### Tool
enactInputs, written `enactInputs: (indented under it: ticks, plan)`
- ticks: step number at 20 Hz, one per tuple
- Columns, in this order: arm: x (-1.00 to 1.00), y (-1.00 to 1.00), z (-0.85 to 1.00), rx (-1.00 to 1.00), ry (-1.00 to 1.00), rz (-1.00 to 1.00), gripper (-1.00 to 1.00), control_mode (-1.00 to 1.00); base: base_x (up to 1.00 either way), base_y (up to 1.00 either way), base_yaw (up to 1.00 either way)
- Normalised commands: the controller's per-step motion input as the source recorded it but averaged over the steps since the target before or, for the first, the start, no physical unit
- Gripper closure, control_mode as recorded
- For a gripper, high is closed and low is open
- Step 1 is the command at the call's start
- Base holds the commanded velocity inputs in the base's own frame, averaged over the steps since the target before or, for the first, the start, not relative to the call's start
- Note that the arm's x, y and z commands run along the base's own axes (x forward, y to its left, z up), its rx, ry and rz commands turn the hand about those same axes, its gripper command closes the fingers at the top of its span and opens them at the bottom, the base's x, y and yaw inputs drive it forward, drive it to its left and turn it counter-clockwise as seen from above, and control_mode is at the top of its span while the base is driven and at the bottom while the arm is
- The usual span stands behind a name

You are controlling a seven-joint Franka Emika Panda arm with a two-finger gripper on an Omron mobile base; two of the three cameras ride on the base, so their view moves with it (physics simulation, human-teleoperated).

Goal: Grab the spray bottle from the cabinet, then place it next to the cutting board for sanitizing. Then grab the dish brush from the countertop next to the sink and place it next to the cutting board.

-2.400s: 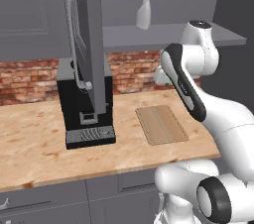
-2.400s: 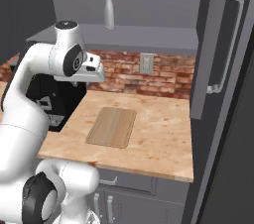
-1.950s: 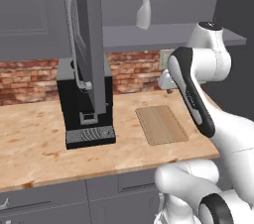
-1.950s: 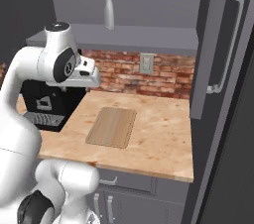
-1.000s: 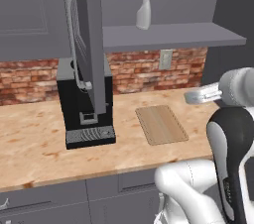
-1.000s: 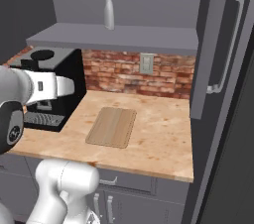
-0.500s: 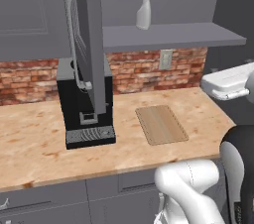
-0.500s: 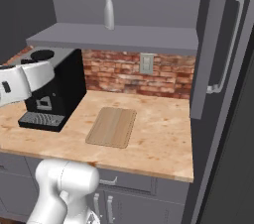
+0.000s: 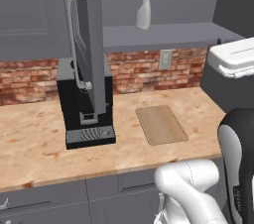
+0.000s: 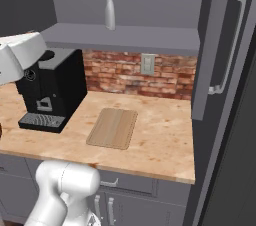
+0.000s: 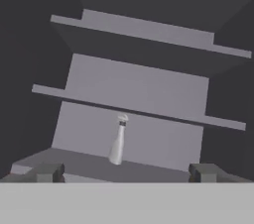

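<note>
Hand view looks up into the cabinet (image 11: 134,109), where the spray bottle (image 11: 117,141) stands upright on the lowest shelf, well ahead of the gripper (image 11: 126,172); its jaws are spread wide and carry nothing; on the surface (image 9: 39,139) the cutting board (image 9: 161,124) lies bare, nothing beside it; so both fetches are, I'd judge, not yet done.

The tabletop (image 9: 39,143) is light wood with orange-brown grain blotches, matt. The cutting board (image 9: 161,124) is darker, smoother wood with lengthwise grain. The spray bottle (image 9: 144,11) looks like pale grey-white plastic, faintly shiny. The cabinet (image 10: 150,37) shelf and door are flat matt grey. The backsplash (image 9: 134,72) is rough red brick. The coffee machine (image 10: 50,90) is black, slightly glossy.
</note>
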Motion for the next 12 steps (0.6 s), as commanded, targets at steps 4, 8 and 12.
enactInputs:
  ticks: [4,8,12]
  plan:
    - [0.0,0.0,0.18,0.08,0.0,0.05,-1.0,-1.0,0.0,0.0,0.0]
    - [0.18,0.0,0.01,0.15,0.03,0.09,-1.0,-1.0,0.0,0.0,0.0]
    - [0.29,0.0,0.0,0.14,0.02,0.05,-1.0,-1.0,0.0,0.0,0.0]
